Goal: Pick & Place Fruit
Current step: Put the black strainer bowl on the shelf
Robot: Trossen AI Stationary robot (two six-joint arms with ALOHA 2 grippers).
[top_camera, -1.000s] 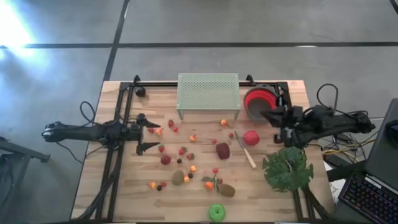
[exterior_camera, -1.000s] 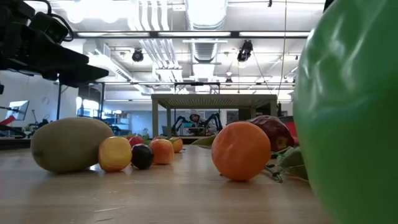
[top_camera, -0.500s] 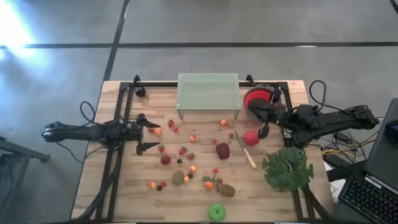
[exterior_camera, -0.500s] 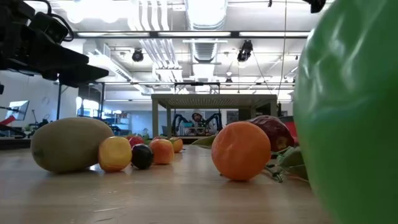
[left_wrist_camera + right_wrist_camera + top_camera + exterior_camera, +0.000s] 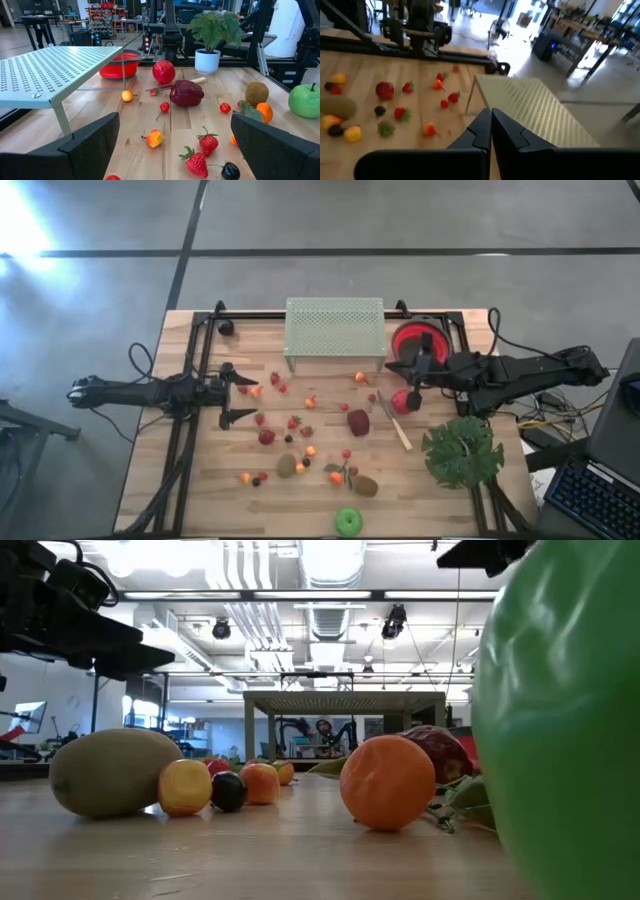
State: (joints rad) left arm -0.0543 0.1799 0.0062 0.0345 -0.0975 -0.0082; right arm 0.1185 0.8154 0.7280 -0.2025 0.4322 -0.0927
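Small toy fruits lie scattered on the wooden table: a red apple (image 5: 403,401), a dark maroon fruit (image 5: 358,422), a green apple (image 5: 349,521), kiwis (image 5: 287,466), strawberries (image 5: 275,379) and orange pieces (image 5: 337,476). My right gripper (image 5: 414,377) is shut and holds nothing. It hangs over the table between the red bowl (image 5: 415,340) and the red apple. In its wrist view the shut fingers (image 5: 491,120) point across the table. My left gripper (image 5: 243,393) waits open at the table's left, facing the fruit (image 5: 163,71).
A pale green perforated rack (image 5: 335,330) stands at the far middle, with the red bowl to its right. A big green leaf (image 5: 462,452) lies near the right edge and a slim knife (image 5: 395,425) beside the maroon fruit. Black frame rails (image 5: 190,430) run along both sides.
My right arm has stretched out, carrying its shut gripper toward the table's left, from beside the red bowl to over the red apple. Its dark tip now shows at the top of the low view. No fruit has moved.
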